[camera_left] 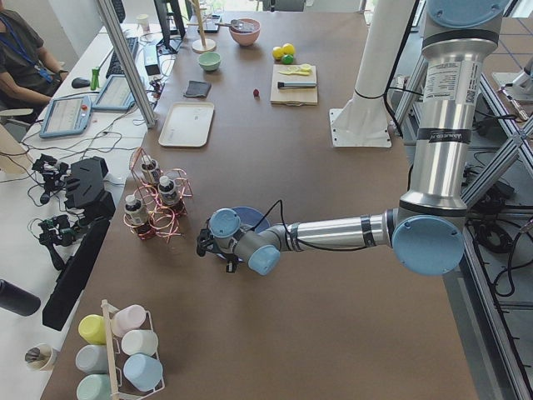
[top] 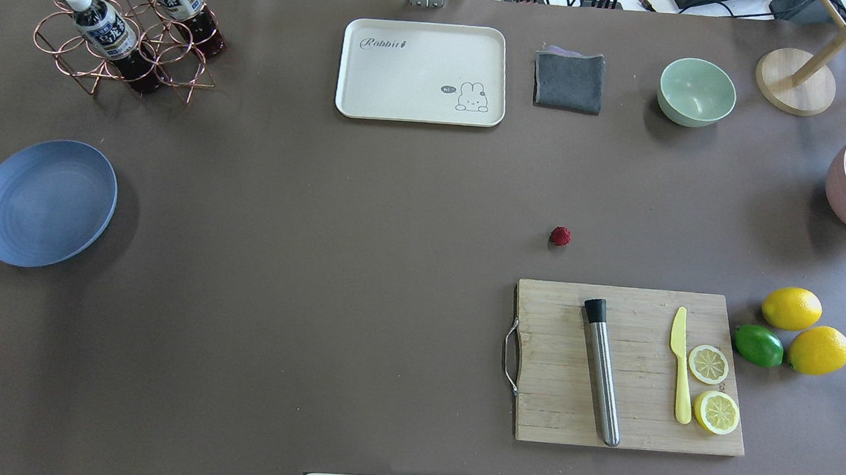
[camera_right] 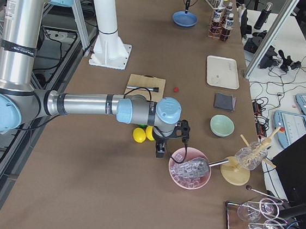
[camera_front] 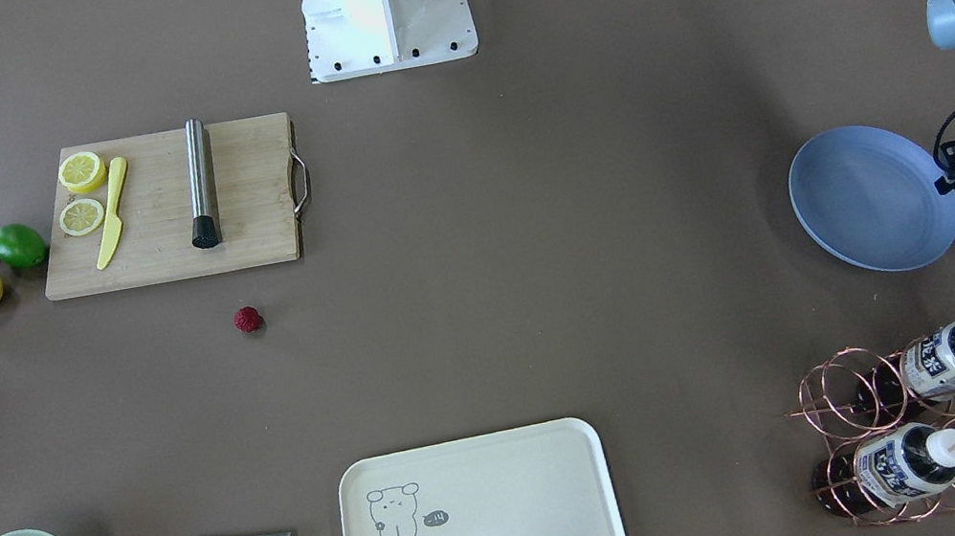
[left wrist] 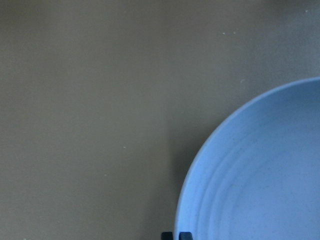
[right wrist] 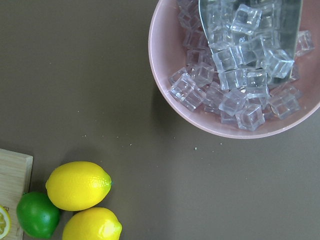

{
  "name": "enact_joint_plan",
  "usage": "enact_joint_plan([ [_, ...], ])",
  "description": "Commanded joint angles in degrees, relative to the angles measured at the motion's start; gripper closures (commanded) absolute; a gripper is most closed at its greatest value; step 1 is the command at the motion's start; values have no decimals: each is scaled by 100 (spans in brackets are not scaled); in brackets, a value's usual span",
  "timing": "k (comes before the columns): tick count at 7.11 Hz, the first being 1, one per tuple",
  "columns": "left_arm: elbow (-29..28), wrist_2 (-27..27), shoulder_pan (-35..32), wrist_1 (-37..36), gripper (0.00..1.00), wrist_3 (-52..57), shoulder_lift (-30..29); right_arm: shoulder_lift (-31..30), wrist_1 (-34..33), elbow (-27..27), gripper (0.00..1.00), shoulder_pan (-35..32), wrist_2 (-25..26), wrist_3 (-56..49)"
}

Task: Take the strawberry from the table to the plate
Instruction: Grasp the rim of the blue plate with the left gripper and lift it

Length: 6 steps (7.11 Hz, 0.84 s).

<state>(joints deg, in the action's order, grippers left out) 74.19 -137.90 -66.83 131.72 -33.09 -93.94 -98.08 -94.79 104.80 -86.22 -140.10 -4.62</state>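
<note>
Strawberry [camera_front: 247, 319] lies on table [camera_front: 540, 296], well apart from left pincer [camera_front: 945, 181].

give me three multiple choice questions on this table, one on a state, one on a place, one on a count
1. The plate is:
A. empty
B. holding the strawberry
C. upside down

2. The strawberry lies:
A. on the plate
B. on the cutting board
C. on the bare table, apart from the cutting board

3. How many whole lemons lie by the lime?
A. one
B. two
C. four

Answers:
1. A, since the overhead view shows only the plate's bare blue-grey inside.
2. C, since brown table shows all around the berry, beyond the board's far edge.
3. B, since two yellow lemons sit next to the green lime, past the board's end.
</note>
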Motion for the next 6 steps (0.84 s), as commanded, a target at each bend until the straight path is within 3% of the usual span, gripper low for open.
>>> enact_joint_plan([
  [1,444,-683,3,-24,100,-1059,-377,35,-4,14,0,0,0,22],
  [3,1226,-625,430,-15,100,-2930,-904,332,-13,-55,0,35,-9,92],
  [4,1569,-163,1113,-15,100,-3845,-1142,438,-4,-56,0,200,-26,537],
  [6,1695,1136,2379,-24,100,-5324,-1940,754,5,-47,0,596,-26,1136],
])
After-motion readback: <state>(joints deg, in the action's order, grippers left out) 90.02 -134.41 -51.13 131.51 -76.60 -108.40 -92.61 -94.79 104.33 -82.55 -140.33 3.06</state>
